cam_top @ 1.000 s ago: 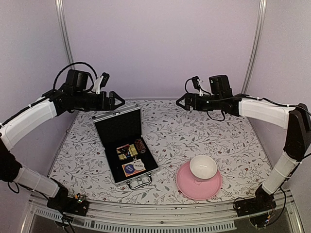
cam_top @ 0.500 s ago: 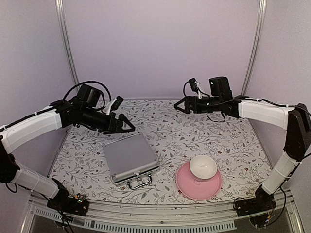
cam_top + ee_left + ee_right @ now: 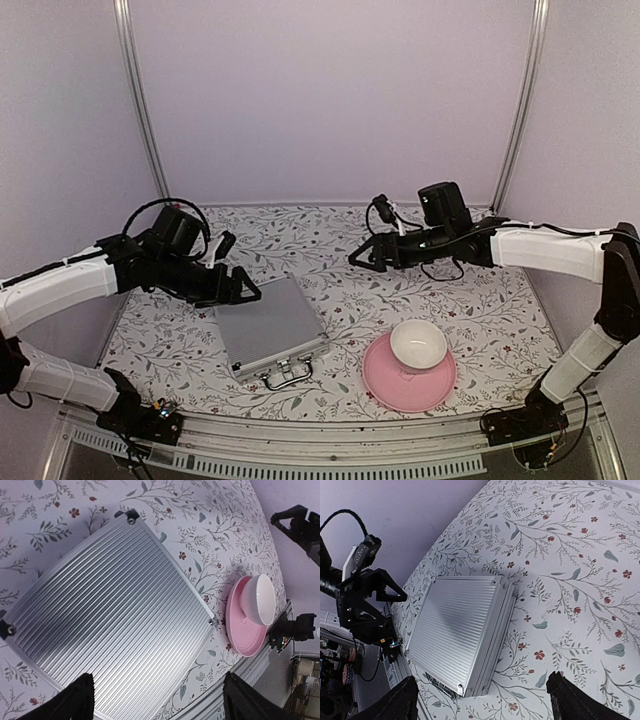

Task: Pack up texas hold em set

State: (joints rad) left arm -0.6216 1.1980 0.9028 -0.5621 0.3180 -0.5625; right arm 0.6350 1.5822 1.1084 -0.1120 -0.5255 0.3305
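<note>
The silver briefcase (image 3: 270, 328) of the texas hold em set lies shut on the floral table, its metal handle (image 3: 288, 374) toward the near edge. Its ribbed lid (image 3: 110, 620) fills the left wrist view. Card boxes, disc and chips are hidden inside. My left gripper (image 3: 241, 289) hovers open just above the case's back left edge, nothing between its fingers (image 3: 75, 702). My right gripper (image 3: 360, 259) hangs open over the table right of the case and apart from it. The right wrist view shows the case (image 3: 457, 632) at a slant from above, between the fingers (image 3: 572, 702).
A pink plate (image 3: 385, 385) carrying a white bowl (image 3: 418, 344) sits right of the case near the front edge; both show in the left wrist view too, plate (image 3: 240, 630) and bowl (image 3: 261, 600). Lilac walls enclose the table on three sides.
The case lid, open a second ago, has dropped shut. My left gripper came down and forward to the case's back edge. My right gripper sank and moved left.
</note>
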